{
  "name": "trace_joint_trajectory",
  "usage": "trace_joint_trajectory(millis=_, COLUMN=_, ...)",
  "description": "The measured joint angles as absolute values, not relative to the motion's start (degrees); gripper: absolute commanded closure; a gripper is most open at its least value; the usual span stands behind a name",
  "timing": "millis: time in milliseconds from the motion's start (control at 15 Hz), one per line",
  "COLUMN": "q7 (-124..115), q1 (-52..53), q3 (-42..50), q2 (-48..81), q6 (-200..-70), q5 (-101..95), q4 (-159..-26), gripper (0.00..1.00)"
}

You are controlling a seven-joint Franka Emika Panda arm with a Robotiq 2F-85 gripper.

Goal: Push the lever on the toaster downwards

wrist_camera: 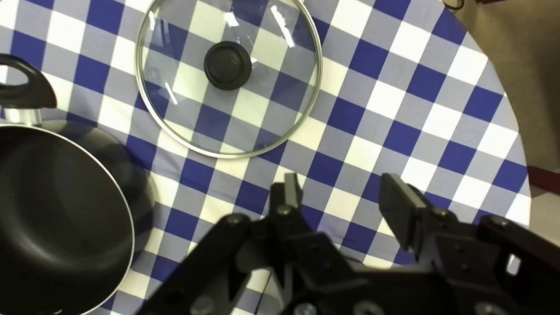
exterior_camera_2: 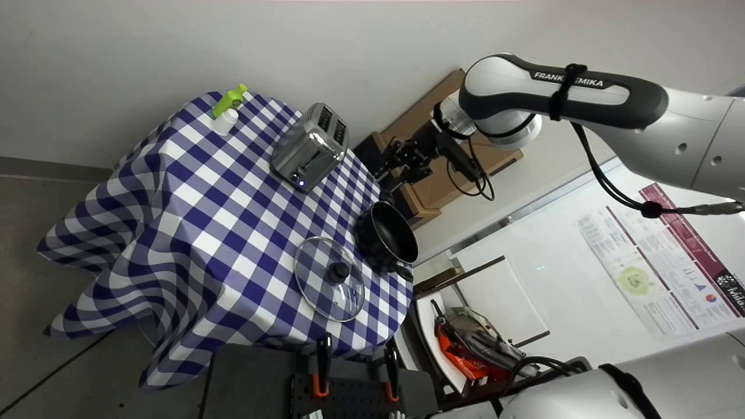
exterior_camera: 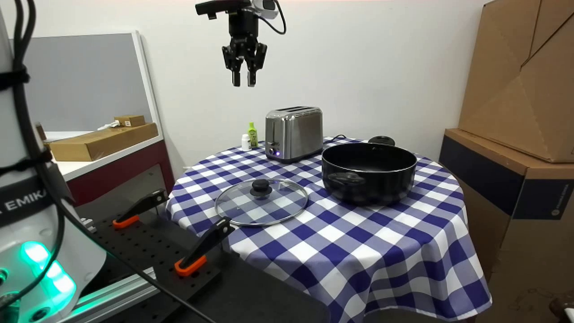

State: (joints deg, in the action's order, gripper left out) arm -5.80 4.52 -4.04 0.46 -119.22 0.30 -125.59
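On the checked tablecloth we see a black pot near the silver toaster, a glass lid beside the pot, and a white bottle and green bottle by the toaster. The lever juts from the toaster's narrow end. High above, our gripper hangs, fingers well apart, tablecloth showing between them.

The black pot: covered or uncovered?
Uncovered. The black pot shows its dark inside; the glass lid lies beside it on the tablecloth.
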Motion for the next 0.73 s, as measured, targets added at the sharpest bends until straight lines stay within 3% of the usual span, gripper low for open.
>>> trace_joint_trajectory(millis=133, q7=-7.59, q1=4.06, q3=-3.71, q2=-2.89, q6=-118.65, q5=-0.22, q4=-127.66, gripper=0.01)
trace_joint_trajectory(millis=733, q7=-11.36, q1=-0.58, q3=-1.29, q2=-12.73, q6=-118.64, q5=-1.68, q4=-133.75, gripper=0.0)
